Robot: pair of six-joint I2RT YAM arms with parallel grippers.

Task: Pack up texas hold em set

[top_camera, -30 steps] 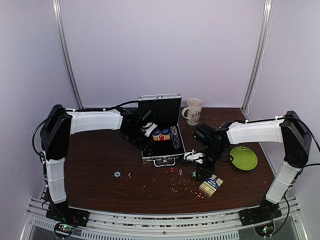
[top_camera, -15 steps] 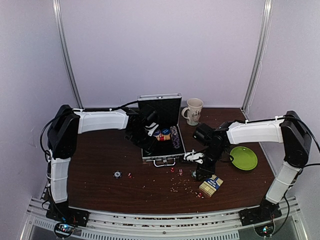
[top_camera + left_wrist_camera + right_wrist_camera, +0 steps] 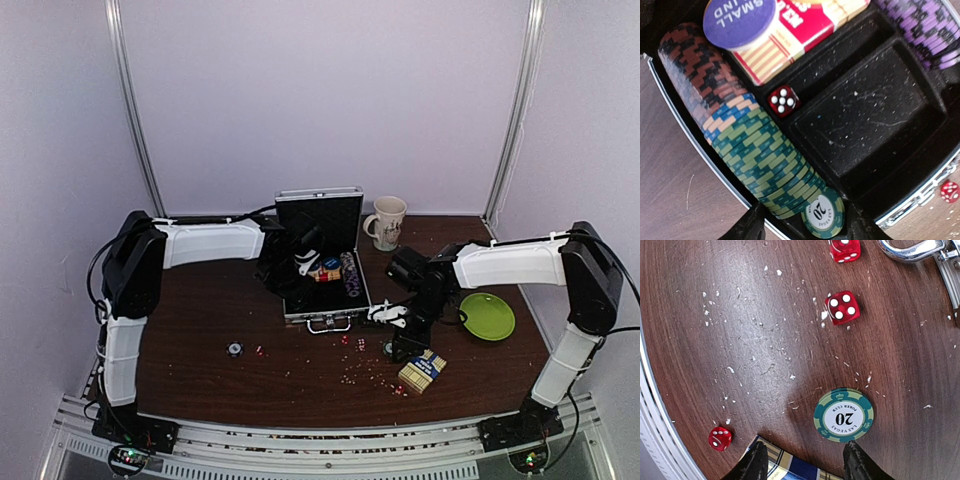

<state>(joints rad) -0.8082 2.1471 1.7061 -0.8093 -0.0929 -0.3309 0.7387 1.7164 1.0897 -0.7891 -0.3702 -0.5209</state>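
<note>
The silver case (image 3: 322, 312) lies open mid-table with its lid up. In the left wrist view its black lining (image 3: 867, 125) holds a row of brown, blue and green chips (image 3: 740, 135), purple chips (image 3: 925, 30), a red die (image 3: 783, 101) and a red card box (image 3: 790, 30). My left gripper (image 3: 300, 262) (image 3: 805, 227) is open over the case's left slot. A green 20 chip (image 3: 823, 216) rests at the row's end between its fingers with gaps either side. My right gripper (image 3: 395, 345) (image 3: 805, 465) is open just above the table. A green 20 chip (image 3: 843, 415) lies ahead of its right finger (image 3: 857, 465). The blue-and-tan card box (image 3: 422, 370) (image 3: 790, 471) lies beneath it.
Red dice (image 3: 842, 307) (image 3: 844, 250) (image 3: 719, 438) lie near the case handle (image 3: 910, 250). A lone chip (image 3: 234, 349) and a die (image 3: 258, 350) sit at front left. The cream mug (image 3: 386, 222) stands behind the case. The green plate (image 3: 487, 316) lies at the right.
My left arm has swung right, carrying its gripper further in over the open case. The right arm has not moved.
</note>
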